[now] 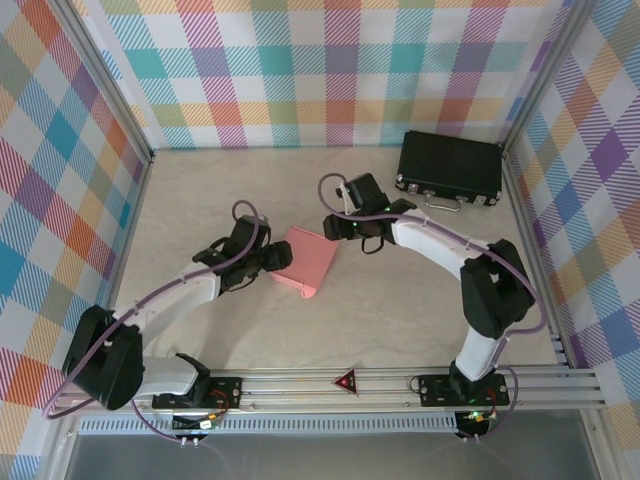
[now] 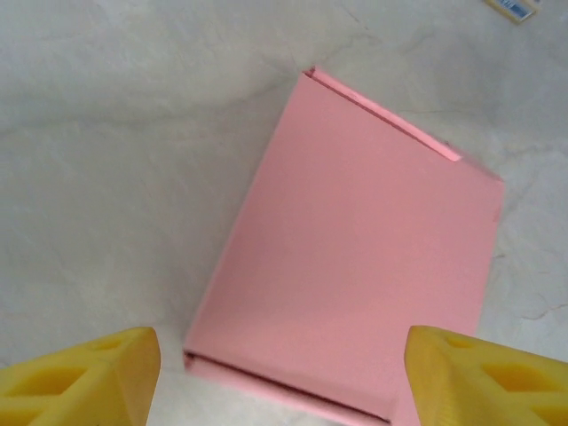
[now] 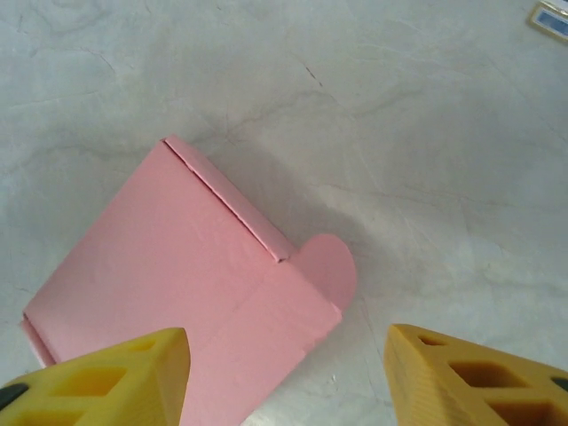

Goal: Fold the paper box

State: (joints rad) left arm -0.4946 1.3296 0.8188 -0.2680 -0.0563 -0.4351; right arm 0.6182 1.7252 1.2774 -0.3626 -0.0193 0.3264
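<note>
Plaid walls [image 1: 300, 60] in pastel checks close in a pale, marbled surface [image 1: 400, 310], and the paper box [image 1: 312, 262] lies flat near the middle of it. From above, my two arms curve in towards the box from either side. My left claw [image 1: 283, 258] sits at its left edge and my right claw [image 1: 338, 226] just past its far right corner. A black hard case [image 1: 450, 170] with a handle lies well beyond the box, towards the far right corner of the surface.

My left wrist camera gives what the overhead view is too small to show. The box is a salmon-pink folded rectangle with a narrow flap edge running along its far side and a doubled layer along its near side. My left claw stands open, its yellow fingers [image 2: 89, 377] spread wide at the box's near corners and gripping nothing. I cannot tell whether either finger touches the card.

My right wrist camera looks at the box from the other side. A rounded tab sticks out at one corner, a slit runs beside it, and a faint crease crosses the top face. My right claw is open too, its fingers [image 3: 470, 377] apart above the box's near edge and holding nothing.

Both wrist views catch a small printed card [image 3: 552, 18] lying beyond the box.
</note>
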